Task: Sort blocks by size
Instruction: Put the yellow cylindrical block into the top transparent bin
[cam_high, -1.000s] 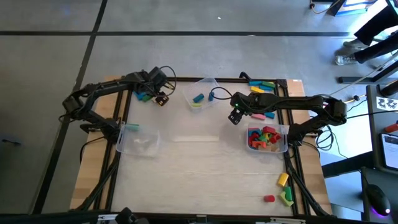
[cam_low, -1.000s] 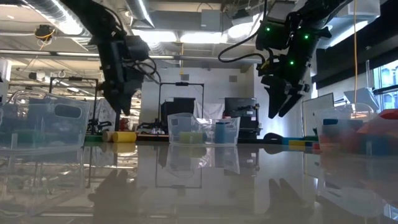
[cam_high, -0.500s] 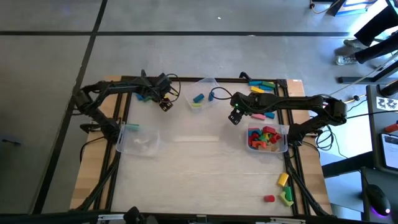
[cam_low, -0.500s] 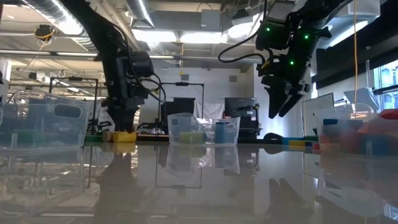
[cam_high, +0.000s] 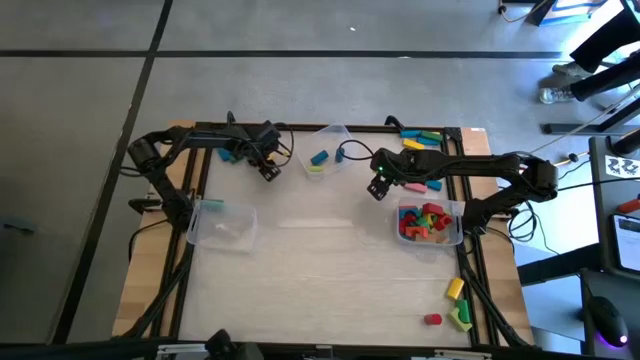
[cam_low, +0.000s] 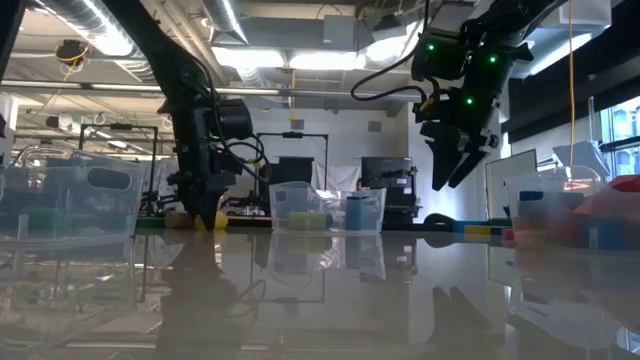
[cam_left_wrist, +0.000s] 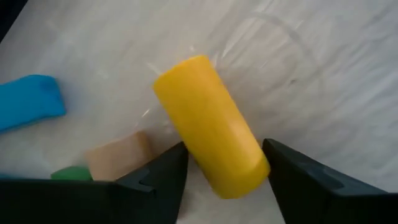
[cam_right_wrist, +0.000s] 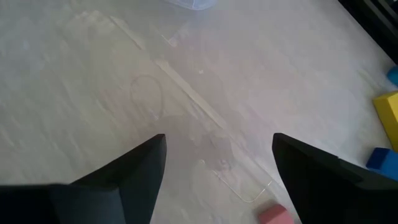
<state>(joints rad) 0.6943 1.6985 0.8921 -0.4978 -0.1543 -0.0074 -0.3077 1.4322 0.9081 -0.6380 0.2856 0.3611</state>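
Yellow cylinder (cam_left_wrist: 210, 126) lies on the table's far left, bracketed by the left gripper (cam_left_wrist: 225, 163), fingers apart, not yet clamped; closure should be centred across its round sides; right gripper (cam_low: 452, 168) hangs wide, empty, mid-table.

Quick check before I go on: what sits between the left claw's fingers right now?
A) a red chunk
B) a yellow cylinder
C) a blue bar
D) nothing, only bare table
B: in the left wrist view the yellow cylinder lies on the table between the two dark fingers of the left claw, which are around it but not yet clamped on it; a blue block lies off to one side.
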